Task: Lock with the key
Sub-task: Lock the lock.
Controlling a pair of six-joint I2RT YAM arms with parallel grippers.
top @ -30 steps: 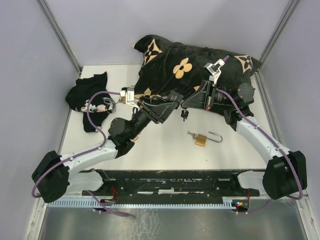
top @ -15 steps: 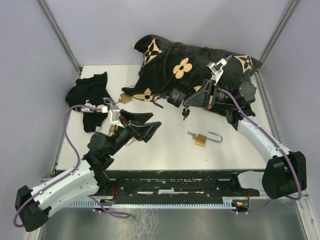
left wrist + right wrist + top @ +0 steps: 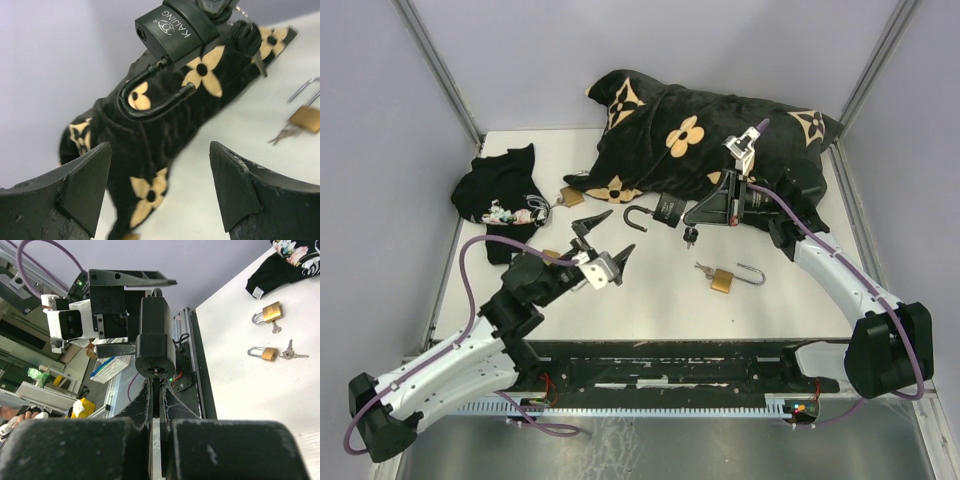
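Right end effector (image 3: 156, 386): clenched. The pads are nearly touching, so the thing held is thin. I judge it to be the key (image 3: 156, 399), seated in the keyway on the underside of the black padlock (image 3: 665, 210). Only its edge shows between the fingers.
- The padlock hangs off that grip, clear of the surface (image 3: 650, 300), just in front of the patterned cushion (image 3: 700, 130).
- A spare key (image 3: 690, 237) dangles below it.
- The shackle (image 3: 150, 100) is swung out, with its free leg out of the body.

Left end effector (image 3: 608, 238): released, holding nothing. Its fingers (image 3: 85, 185) are spread wide. In the wrist view it faces the shackle from below and is apart from it.

Progress (judgement):
- Done: lock lifted, key apparently in.
- Left: swing the shackle round, press its free leg into the body, then turn the key.
- The left arm looks placed to do the pressing while the right arm holds the lock steady.

Room:
- The cushion fills the back of the surface, just behind the lock, so there is little space to push rearward.
- Grey walls stand along the left, back and right edges.
- A black garment (image 3: 500, 195) lies at the left with a brass padlock (image 3: 570, 197) beside it.
- A second brass padlock (image 3: 723, 280), shackle open and keys attached, lies under the right forearm.
- Bare surface runs between that padlock and the left end effector, giving an approach from the front and below.
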